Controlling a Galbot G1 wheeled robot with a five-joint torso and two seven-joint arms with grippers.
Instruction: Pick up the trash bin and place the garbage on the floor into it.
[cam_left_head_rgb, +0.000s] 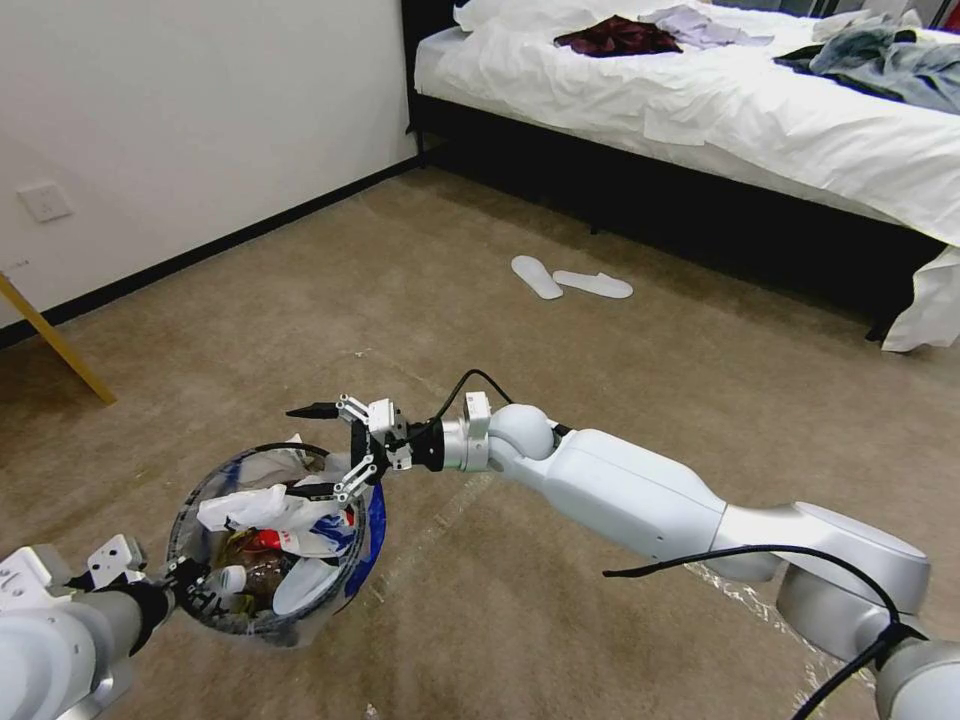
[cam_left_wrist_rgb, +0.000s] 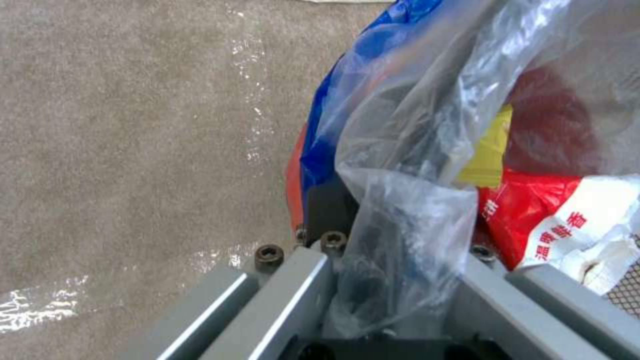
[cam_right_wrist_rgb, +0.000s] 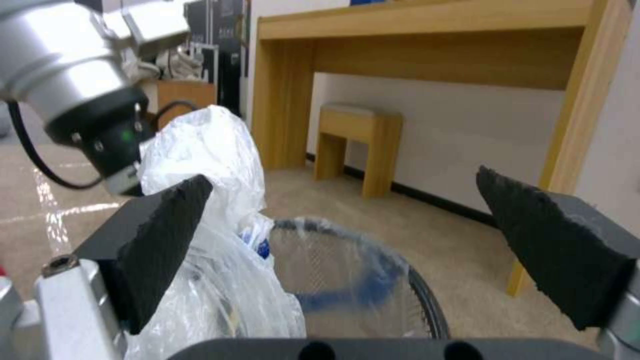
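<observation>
While left gripper (cam_left_head_rgb: 190, 590) pinches rim of trash bin (cam_left_head_rgb: 272, 545), holding it above carpet (cam_left_head_rgb: 600, 380), right gripper (cam_left_head_rgb: 310, 450) hangs over bin, fingers spread wide apart. Garbage (cam_left_head_rgb: 265, 520) piled inside.

From my station, the left gripper (cam_left_head_rgb: 190, 590) was in sight against the rim of the trash bin (cam_left_head_rgb: 372, 535) in the head view, with its fingers closed there. In the left wrist view the clear liner bag (cam_left_wrist_rgb: 407, 220) draped over the gap between them and hid the contact itself. The red wrapper (cam_left_wrist_rgb: 533, 220) was cut off by that picture's edge, but its print was clear enough for me to read. The bin's base was covered by the bag from above. In the right wrist view, the bin's mesh wall (cam_right_wrist_rgb: 333, 280) was smeared, and I could not make out any contents through it.
</observation>
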